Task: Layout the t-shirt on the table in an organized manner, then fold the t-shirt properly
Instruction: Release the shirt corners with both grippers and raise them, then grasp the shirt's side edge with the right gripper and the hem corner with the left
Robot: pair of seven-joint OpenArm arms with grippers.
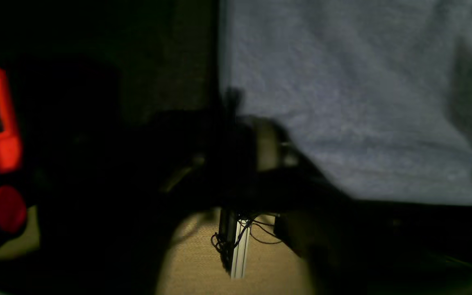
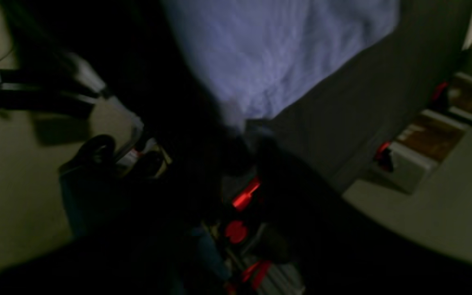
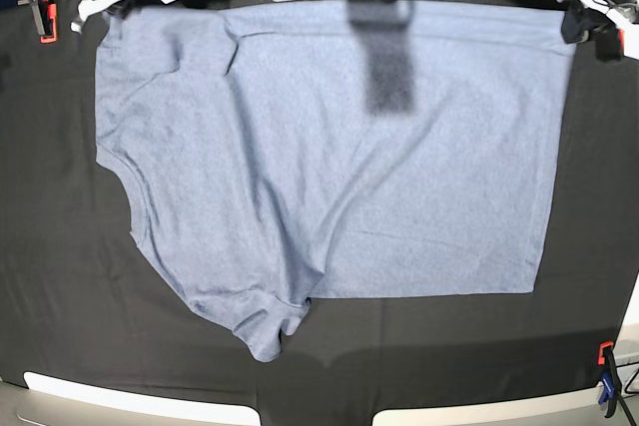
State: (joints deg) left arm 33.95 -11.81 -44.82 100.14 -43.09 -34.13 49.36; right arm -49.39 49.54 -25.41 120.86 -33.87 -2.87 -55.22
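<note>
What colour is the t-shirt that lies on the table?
Light heathered blue-grey; the t-shirt shows best in the base view.

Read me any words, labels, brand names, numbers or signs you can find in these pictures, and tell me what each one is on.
None can be read.
The t-shirt: plain blue-grey side up, no lettering showing in any view.
The table: bare black cloth, no marks.
The clamps at the corners: no label legible.
Both wrist views: dark and blurred; the red patches carry no text that can be made out.
</note>
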